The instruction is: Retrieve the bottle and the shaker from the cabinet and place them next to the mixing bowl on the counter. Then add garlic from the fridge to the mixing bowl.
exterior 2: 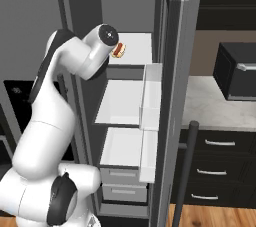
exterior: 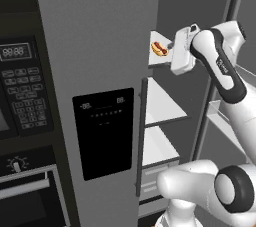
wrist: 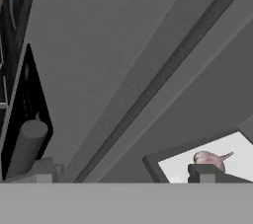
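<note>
A pale pinkish garlic bulb point(wrist: 210, 158) lies on the white top shelf point(wrist: 232, 154) of the open fridge, just beyond my right fingertip point(wrist: 205, 172). My gripper point(wrist: 123, 176) is open, its fingers wide apart with nothing between them. In the left base view my hand point(exterior: 181, 51) is up at the top shelf point(exterior: 156, 56), pointing into the fridge, and it covers the garlic there. From the right base view the raised forearm point(exterior 2: 87, 56) hides the fingers.
A hot dog point(exterior: 159, 48) point(exterior 2: 118, 49) lies on the same top shelf. Two bare white shelves point(exterior 2: 122, 101) sit below, with drawers under them. The open right door point(exterior 2: 177, 96) carries clear bins point(exterior 2: 151, 96). The shut left door holds a black dispenser panel point(exterior: 104, 131).
</note>
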